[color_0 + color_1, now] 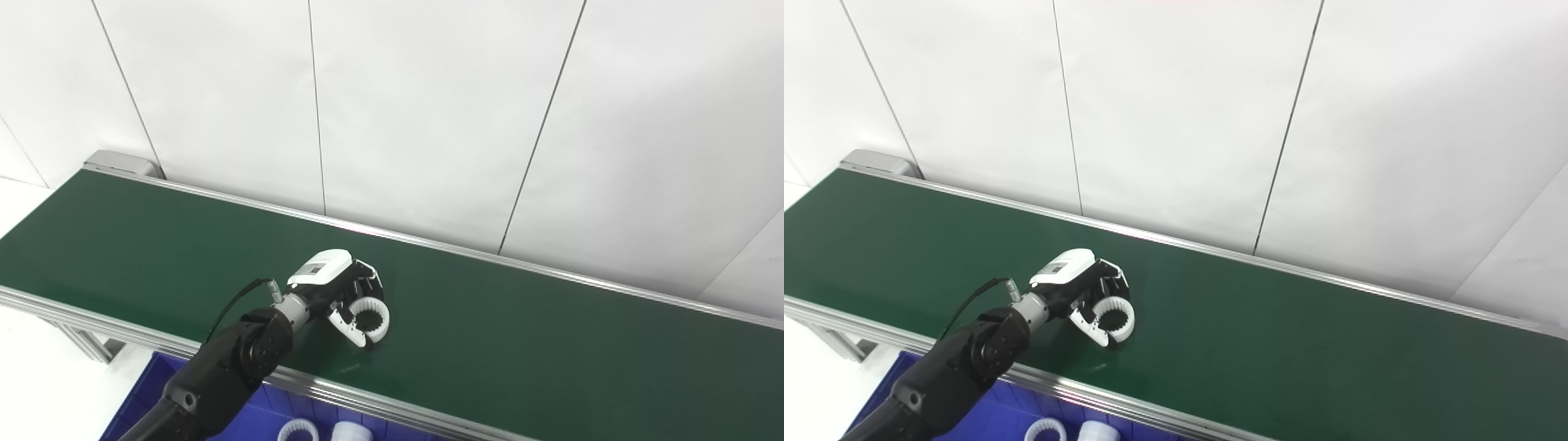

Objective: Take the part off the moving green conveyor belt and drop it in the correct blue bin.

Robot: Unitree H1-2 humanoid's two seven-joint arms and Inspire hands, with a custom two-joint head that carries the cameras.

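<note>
One robot hand (pixel 343 288), the left one, is out over the long dark green conveyor belt (pixel 520 343), and its fingers (pixel 345 321) curl around a small white plastic ring with teeth inside (pixel 372 320). The ring looks like it sits on the belt, right at the fingertips. The fingers are bent close round it, but I cannot tell if they hold it tight yet. The right robot hand is not in the pictures. If the hold is loose, the ring could slip out and ride away on the belt. Just behind the robot hand runs the shiny metal rail (pixel 343 392) at the belt's near edge, and a low lift could knock the ring on it. Below that rail sits the blue plastic bin (pixel 269 410), with white parts (pixel 298 430) already inside. Ahead and to the right of the robot hand the belt is bare, so there is lots of room.
</note>
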